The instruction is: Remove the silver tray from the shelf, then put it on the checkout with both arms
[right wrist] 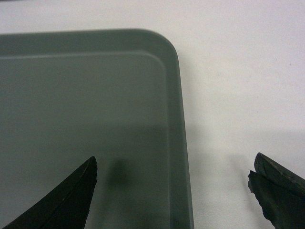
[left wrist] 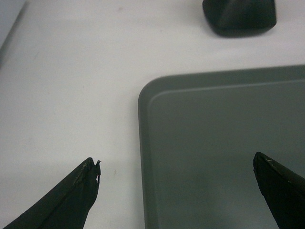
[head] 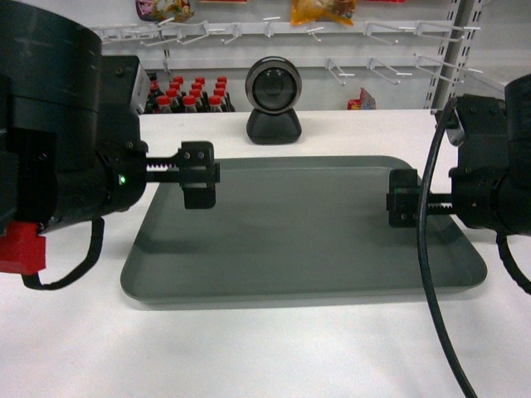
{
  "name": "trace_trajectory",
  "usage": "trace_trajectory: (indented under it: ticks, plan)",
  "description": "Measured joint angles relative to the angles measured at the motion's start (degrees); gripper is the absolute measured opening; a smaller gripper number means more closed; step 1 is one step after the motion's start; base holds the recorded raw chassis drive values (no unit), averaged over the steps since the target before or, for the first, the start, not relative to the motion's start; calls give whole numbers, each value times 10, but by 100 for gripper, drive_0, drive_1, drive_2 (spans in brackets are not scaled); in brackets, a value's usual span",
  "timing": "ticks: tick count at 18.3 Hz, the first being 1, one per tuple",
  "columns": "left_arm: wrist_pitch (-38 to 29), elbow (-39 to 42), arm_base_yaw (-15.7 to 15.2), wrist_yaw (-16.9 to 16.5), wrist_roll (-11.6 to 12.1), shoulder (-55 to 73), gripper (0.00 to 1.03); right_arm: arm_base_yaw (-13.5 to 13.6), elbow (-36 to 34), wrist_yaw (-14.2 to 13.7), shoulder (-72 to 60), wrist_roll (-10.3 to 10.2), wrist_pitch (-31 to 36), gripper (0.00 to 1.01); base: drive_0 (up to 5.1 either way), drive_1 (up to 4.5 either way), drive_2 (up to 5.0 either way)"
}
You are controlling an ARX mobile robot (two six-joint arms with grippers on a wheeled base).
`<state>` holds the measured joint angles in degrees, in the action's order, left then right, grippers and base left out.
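The silver tray (head: 299, 240) lies flat on the white checkout (head: 249, 356). My left gripper (head: 199, 174) hovers open over the tray's left rim. In the left wrist view its fingers straddle that rim: one is over the checkout (left wrist: 71, 86), the other over the tray (left wrist: 228, 143), and the left gripper (left wrist: 175, 161) holds nothing. My right gripper (head: 404, 197) is open over the right rim. In the right wrist view the right gripper (right wrist: 174, 162) spans the tray (right wrist: 86, 105) edge and the checkout (right wrist: 238, 71), also holding nothing. The shelf is in view.
A black round camera on a stand (head: 273, 99) sits just behind the tray; its base (left wrist: 239, 16) shows in the left wrist view. Red-capped bottles (head: 189, 95) and wall peg hooks (head: 390, 66) stand further back. A black cable (head: 431, 274) hangs in front of the tray's right end.
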<state>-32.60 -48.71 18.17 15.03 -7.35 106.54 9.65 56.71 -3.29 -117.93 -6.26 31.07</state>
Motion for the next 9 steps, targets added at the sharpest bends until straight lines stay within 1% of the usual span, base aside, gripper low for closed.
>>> trace_trajectory:
  ticks: [2, 3, 4, 5, 6, 8, 9]
  plan:
    - [-11, 10, 0, -12, -6, -47, 98, -4, -11, 8, 49, -16, 12, 98, 0, 0, 0]
    - [-16, 15, -1, -17, -8, -67, 98, -7, -18, 17, 70, -21, 25, 98, 0, 0, 0]
    - [-23, 23, -3, -23, -10, -95, 98, -8, -26, 20, 97, -25, 40, 98, 0, 0, 0]
    - [-41, 33, -3, -24, -3, -117, 98, -12, -35, 20, 118, -25, 59, 98, 0, 0, 0]
    - [-30, 40, -6, -28, 3, -154, 98, -13, -51, 20, 150, -25, 82, 98, 0, 0, 0]
    - [-25, 61, -17, -26, 6, -219, 98, -15, -82, 23, 209, -25, 97, 98, 0, 0, 0]
    - [-18, 77, -25, -25, 8, -258, 98, -14, -106, 26, 263, -25, 100, 98, 0, 0, 0]
